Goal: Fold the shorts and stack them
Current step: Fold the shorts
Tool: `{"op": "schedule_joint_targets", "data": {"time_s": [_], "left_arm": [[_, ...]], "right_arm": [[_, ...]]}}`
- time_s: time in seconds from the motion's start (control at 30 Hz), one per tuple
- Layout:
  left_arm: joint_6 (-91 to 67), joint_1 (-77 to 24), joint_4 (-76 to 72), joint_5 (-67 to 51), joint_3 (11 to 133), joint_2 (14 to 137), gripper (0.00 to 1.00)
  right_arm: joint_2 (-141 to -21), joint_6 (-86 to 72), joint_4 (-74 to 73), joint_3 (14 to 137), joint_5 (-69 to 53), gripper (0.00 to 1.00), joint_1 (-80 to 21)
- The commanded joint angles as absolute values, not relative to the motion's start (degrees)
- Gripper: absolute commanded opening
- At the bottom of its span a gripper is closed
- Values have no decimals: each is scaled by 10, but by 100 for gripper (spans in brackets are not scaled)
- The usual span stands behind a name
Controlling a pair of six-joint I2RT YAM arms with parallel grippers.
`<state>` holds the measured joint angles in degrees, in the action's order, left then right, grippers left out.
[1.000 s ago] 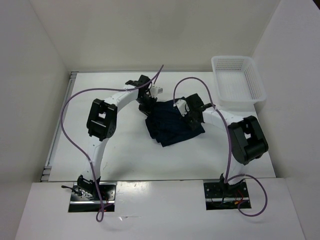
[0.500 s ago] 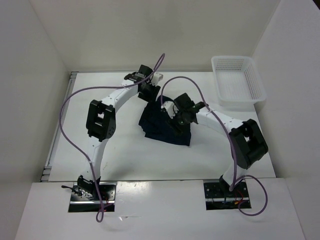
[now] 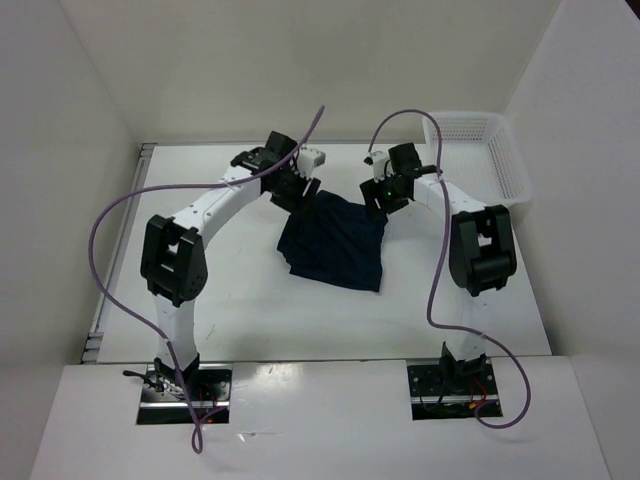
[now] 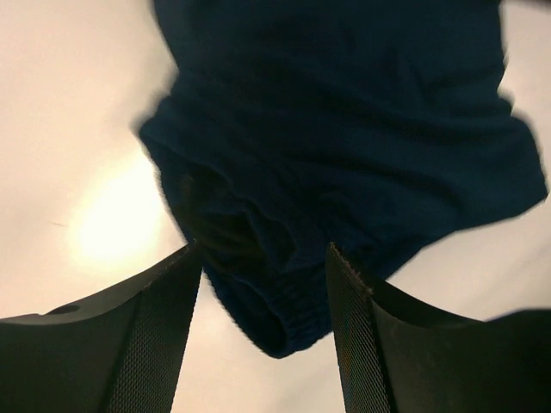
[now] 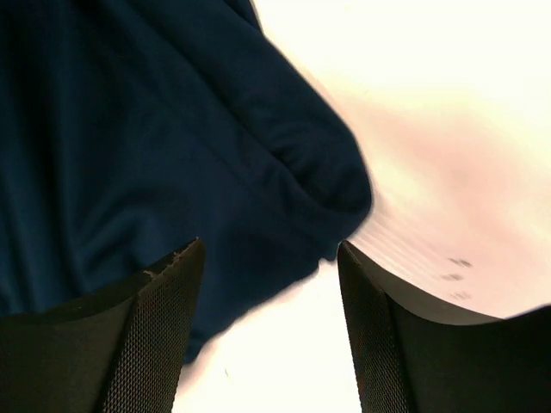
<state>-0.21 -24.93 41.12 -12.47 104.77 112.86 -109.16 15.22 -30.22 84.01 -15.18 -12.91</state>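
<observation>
The dark navy shorts [image 3: 333, 243] lie flat in a rough rectangle on the white table, in the middle of the top view. My left gripper [image 3: 300, 190] hovers at their far left corner, jaws open; in the left wrist view the elastic waistband corner [image 4: 284, 318] lies loose on the table between the fingers [image 4: 155, 335]. At the far right corner my right gripper [image 3: 378, 203] also stands open. The right wrist view has a rounded fold of the shorts [image 5: 198, 146] under and between its fingers [image 5: 164, 327], free of both pads.
A white perforated basket [image 3: 497, 165] stands at the table's back right, just beyond the right arm. White walls enclose the table on left, back and right. Purple cables loop above both arms.
The right gripper carried the shorts' far edge toward the back of the table, spreading the crumpled cloth flat, then both grippers opened and let go. Only the right arm now reaches farther back.
</observation>
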Motion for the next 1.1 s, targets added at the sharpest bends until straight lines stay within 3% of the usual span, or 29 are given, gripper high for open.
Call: {"op": "schedule_joint_targets", "data": {"time_s": [0.0,0.23,0.33,0.47,0.53,0.63,0.83,1.07], "left_arm": [[0,-258,445,-177,998,1162,67],[0,-264,409,-208,956,1172,66],[0,-264,414,-250,962,1184,59],[0,-264,414,-256,948,1194,36],[0,-264,414,-274,948,1208,17],[0,-264,414,-287,948,1214,0],[0,-244,472,-287,980,1152,0],[0,-288,524,-219,862,1072,0]], "right_arm": [[-1142,125,-279,876,-148,69,-118],[-1172,130,-285,875,-160,69,-98],[-1178,130,-291,869,-182,69,-98],[-1183,130,-291,863,-188,56,-98],[-1188,120,-286,863,-178,42,-98],[-1188,106,-280,868,-166,26,-98],[-1194,41,-254,895,-98,2,-93],[-1214,4,-238,928,-51,0,-88]]}}
